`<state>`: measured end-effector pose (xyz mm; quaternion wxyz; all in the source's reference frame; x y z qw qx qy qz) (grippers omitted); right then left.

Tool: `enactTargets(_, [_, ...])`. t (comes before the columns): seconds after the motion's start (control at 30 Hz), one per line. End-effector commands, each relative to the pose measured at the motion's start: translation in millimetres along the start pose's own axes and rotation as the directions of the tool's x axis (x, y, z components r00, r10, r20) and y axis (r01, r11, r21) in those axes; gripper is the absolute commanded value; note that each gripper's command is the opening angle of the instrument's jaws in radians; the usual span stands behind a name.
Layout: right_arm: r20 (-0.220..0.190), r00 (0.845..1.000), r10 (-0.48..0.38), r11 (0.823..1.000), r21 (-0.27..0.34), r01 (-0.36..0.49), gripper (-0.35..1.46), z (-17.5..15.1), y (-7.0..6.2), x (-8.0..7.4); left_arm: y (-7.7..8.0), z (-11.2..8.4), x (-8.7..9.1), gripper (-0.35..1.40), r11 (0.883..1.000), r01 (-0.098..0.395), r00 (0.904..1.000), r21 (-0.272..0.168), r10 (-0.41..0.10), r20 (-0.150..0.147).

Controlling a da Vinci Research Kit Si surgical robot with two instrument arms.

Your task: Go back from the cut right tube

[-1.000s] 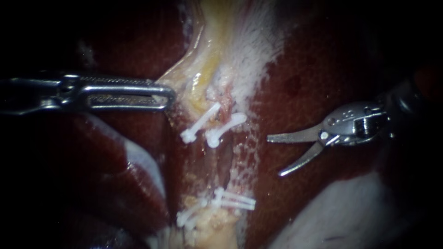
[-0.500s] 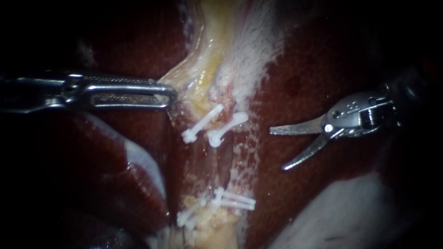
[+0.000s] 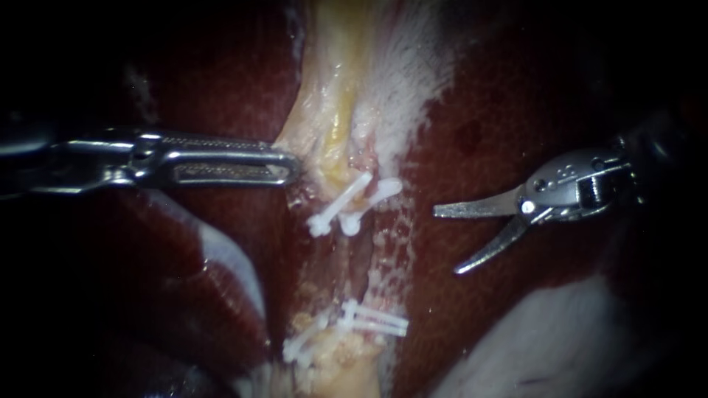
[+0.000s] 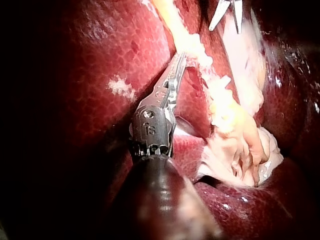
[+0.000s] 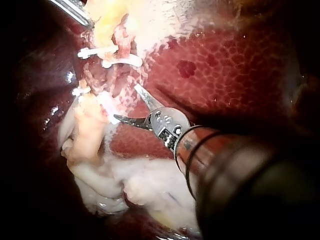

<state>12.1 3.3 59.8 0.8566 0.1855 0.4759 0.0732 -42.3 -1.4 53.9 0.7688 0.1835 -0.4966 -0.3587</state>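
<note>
Between two pairs of white clips, the upper pair (image 3: 346, 203) and the lower pair (image 3: 365, 318), lies the parted tube (image 3: 352, 258). My right instrument (image 3: 446, 242) sits to the right of it over the liver (image 3: 501, 110), clear of the tube, its two thin blades open with nothing between them. My left instrument (image 3: 291, 174) reaches in from the left with its long slotted jaws shut on the edge of the yellowish tissue (image 3: 332, 125) just above the upper clips. The right wrist view shows the open blades (image 5: 125, 102) short of the clips (image 5: 100, 51).
Dark red liver surrounds the strip of tissue on both sides. A pale whitish mass of tissue (image 3: 560, 339) lies below my right instrument. In the left wrist view the left jaws (image 4: 178, 62) meet the yellow strip (image 4: 192, 47), and the right blades (image 4: 227, 12) show far ahead.
My left instrument has moved right, and the yellowish tissue and upper clips shifted right with it. My right instrument drew slightly right and up from the tube, blades still open.
</note>
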Motion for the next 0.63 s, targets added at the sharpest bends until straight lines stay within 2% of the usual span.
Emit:
enactTargets(0.03, [0.000,1.000,0.000,1.000,0.000,0.000,1.43,0.0,0.0,0.0,0.0,0.1,0.1,-0.23,1.000,-0.001,1.0000,0.001,0.001,-0.004])
enactTargets(0.2, [0.000,1.000,0.000,1.000,0.000,0.000,1.43,-0.1,0.0,0.0,0.0,0.4,0.5,-0.23,1.000,0.002,0.9999,0.003,-0.002,-0.014])
enactTargets(0.63, [0.000,1.000,0.000,1.000,0.000,0.000,1.43,-0.1,0.0,0.0,0.0,0.4,0.5,-0.23,1.000,0.002,0.9999,0.004,-0.002,-0.015])
